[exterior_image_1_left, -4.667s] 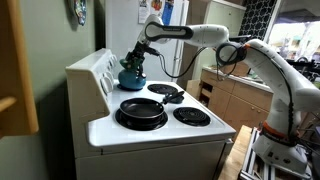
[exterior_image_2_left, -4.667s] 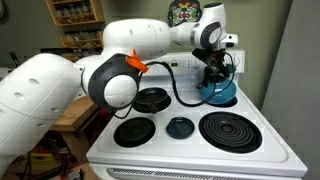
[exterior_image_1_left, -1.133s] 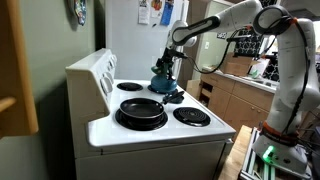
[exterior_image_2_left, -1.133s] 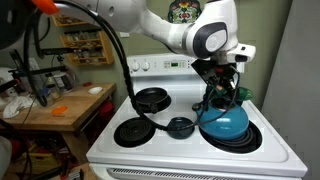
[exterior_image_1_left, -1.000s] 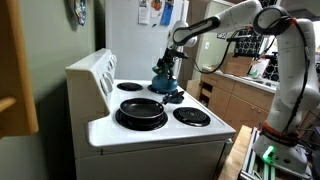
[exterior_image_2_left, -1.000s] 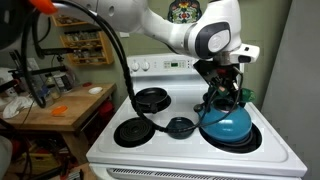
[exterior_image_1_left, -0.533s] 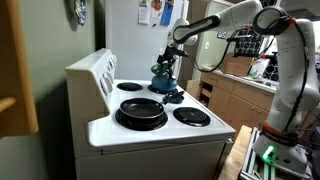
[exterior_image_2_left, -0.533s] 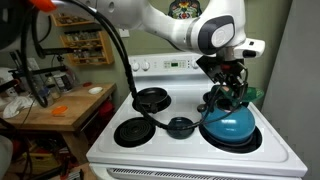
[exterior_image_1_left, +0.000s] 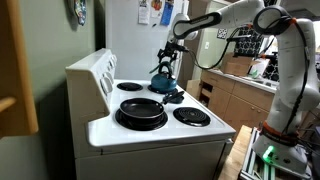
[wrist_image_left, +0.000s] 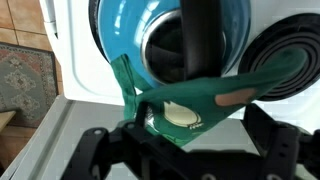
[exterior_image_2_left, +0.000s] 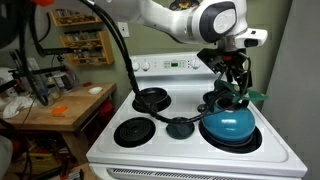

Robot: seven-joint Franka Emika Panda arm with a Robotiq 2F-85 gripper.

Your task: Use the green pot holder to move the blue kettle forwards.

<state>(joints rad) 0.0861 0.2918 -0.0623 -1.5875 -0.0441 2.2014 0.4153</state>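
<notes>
Up lifts the gripper [exterior_image_1_left: 167, 58] in an exterior view, clear of the squat glossy blue kettle [exterior_image_1_left: 163, 80], jaws spread wider than half a second ago. In an exterior view, the kettle [exterior_image_2_left: 228, 128] sits on the white stove [exterior_image_2_left: 170, 152]'s front burner, with the floppy dark green cloth pot holder [exterior_image_2_left: 257, 97] hanging beside it. Wrist view: fingers [wrist_image_left: 95, 145] wide open, gripping nothing, pot holder [wrist_image_left: 245, 92] draped over the dark arched handle [wrist_image_left: 200, 40]. Best now: rise straight, so neither of the 2 fingers snags cloth and drags the kettle.
</notes>
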